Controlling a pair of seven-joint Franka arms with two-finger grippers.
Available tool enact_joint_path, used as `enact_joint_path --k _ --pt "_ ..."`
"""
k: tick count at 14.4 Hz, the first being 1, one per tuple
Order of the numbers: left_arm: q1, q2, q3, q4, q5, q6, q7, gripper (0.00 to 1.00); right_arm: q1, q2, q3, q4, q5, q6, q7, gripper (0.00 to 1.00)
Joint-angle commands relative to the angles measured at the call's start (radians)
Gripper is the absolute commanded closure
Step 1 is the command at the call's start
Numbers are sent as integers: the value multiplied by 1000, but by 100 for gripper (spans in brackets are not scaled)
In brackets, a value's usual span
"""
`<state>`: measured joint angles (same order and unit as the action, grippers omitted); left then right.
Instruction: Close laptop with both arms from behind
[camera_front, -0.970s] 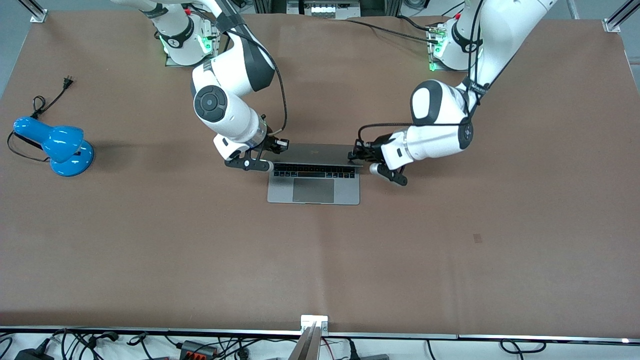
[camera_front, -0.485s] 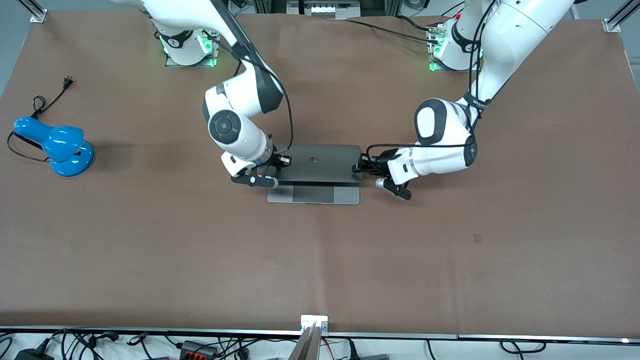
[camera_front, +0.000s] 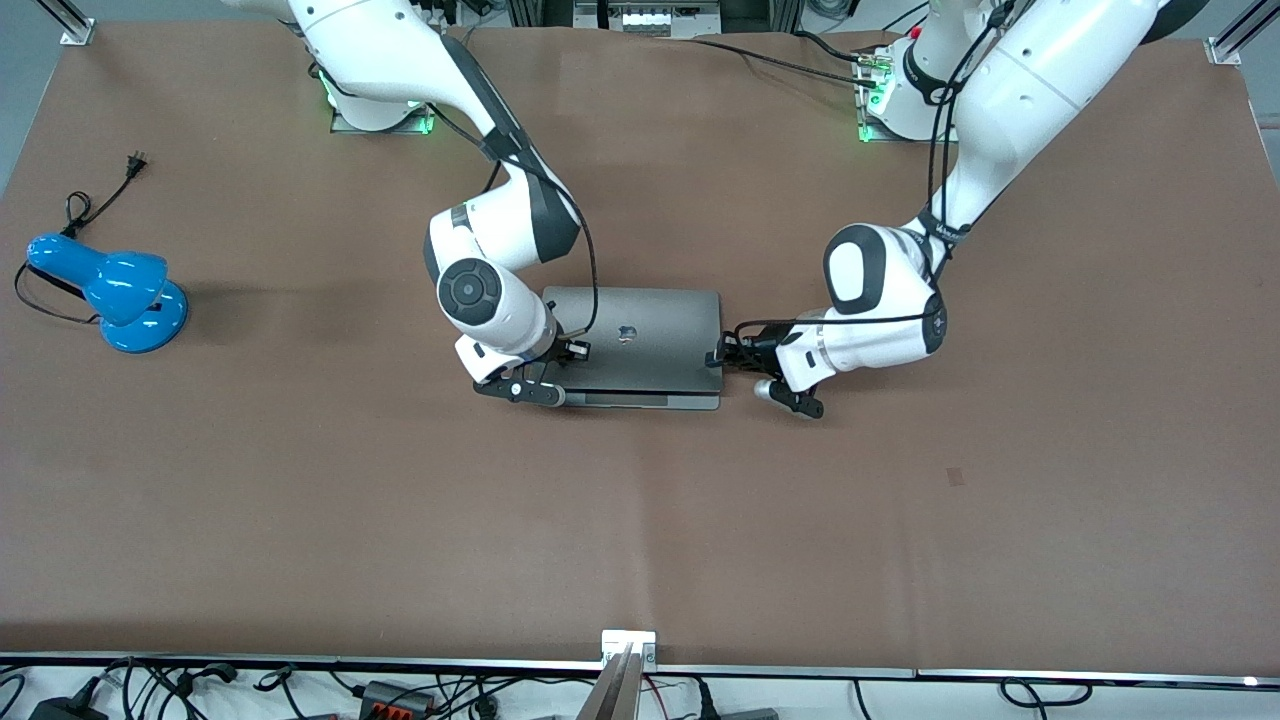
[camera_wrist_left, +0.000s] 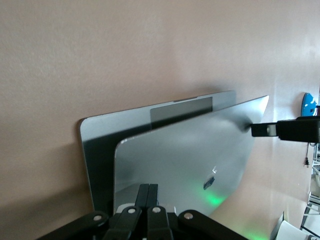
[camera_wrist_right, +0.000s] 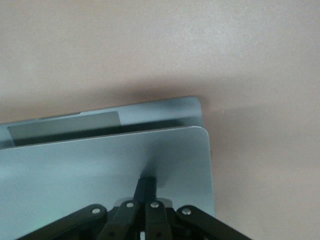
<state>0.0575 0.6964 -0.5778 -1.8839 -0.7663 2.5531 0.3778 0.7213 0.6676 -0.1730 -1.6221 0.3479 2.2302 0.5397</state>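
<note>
The laptop (camera_front: 640, 345) lid nearly shut; both end effectors shut.

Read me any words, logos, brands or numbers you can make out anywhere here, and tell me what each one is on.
No readable words or numbers.
Apple logo, a sign without text: on the lid of the laptop, also in the left wrist view.
Small dark print on the band of the left arm: too small to read.
Blue desk lamp: no lettering visible.

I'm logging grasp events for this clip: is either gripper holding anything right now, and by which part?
Nothing is gripped. Both the left gripper and right gripper press closed fingers against the laptop lid's outer face.
</note>
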Motion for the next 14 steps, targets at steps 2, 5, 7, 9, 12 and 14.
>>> enact_joint_path --k 2,5,7,9,12,14 --pt "-18 34 6 35 15 13 13 99 -2 58 -11 45 -14 -4 8 100" --pt "-22 72 6 55 13 13 9 99 -2 75 -17 47 -14 -1 8 100" --pt "-24 93 6 63 10 13 9 99 0 83 -17 47 -14 26 8 100" --pt "-25 119 6 77 10 24 9 99 1 95 -17 47 -12 32 8 100" --pt "-24 137 7 83 15 49 12 99 4 107 -17 47 -12 32 8 100" --pt "-25 143 7 83 15 49 12 99 7 115 -17 47 -12 45 6 100"
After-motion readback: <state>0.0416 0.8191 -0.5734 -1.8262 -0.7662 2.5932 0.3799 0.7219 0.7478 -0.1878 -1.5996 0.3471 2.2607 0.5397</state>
